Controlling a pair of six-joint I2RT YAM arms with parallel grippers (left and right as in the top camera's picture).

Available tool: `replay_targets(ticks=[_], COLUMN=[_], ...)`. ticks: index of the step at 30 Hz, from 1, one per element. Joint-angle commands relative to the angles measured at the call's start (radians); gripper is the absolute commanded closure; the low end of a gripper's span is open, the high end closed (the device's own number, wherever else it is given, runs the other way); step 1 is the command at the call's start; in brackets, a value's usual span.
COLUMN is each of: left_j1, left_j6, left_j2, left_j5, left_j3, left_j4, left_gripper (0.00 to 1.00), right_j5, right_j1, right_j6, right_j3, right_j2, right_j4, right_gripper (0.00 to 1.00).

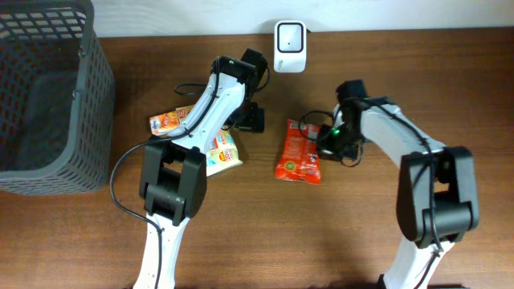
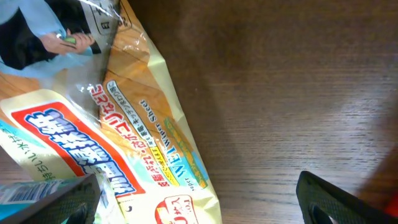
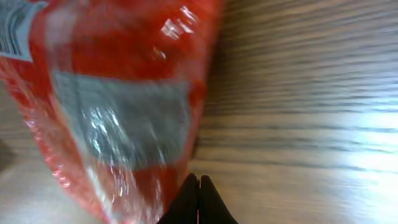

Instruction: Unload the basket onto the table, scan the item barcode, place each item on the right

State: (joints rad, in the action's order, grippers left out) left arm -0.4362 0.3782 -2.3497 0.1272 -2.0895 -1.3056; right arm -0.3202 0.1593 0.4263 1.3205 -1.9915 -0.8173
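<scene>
Packet label [image 3: 15, 28], maybe barcode, right wrist

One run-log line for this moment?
left hand: open over yellow packet | right hand: shut by red packet | scanner: no packet at it

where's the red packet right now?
Overhead view: the red packet lies flat mid-table, below the white scanner in the image, between the yellow packets and the right pincer.

"WET Wiper Sheet" on yellow packet [image 2: 163, 163]
</scene>
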Motion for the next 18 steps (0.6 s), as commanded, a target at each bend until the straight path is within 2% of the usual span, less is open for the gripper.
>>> replay_targets(ticks=[1,6,11,18], left_j1=[0.000,0.001,0.002,0.002], left_j6=[0.003,0.002,0.002,-0.018], left_j2=[0.018,0.018,0.018,0.021], left_j5=[-0.008,-0.008,-0.009,-0.037], left_j3=[-0.015,-0.015,-0.015,-0.016], left_j4=[-0.014,-0.042,-0.037,-0.026], left_gripper=[0.01,0.01,0.01,0.01], right_j5=[0.017,0.060,-0.035,-0.066], right_j1=[0.064,0.051,-0.023,0.012], right_j6=[0.080,0.079,-0.034,0.005], right_j3=[-0.008,-0.006,0.008,0.007], right_j2=[-0.009,-0.009,-0.009,-0.014], right_j4=[0.060,0.111,0.167,0.200], right_gripper=[0.96,0.96,0.96,0.96])
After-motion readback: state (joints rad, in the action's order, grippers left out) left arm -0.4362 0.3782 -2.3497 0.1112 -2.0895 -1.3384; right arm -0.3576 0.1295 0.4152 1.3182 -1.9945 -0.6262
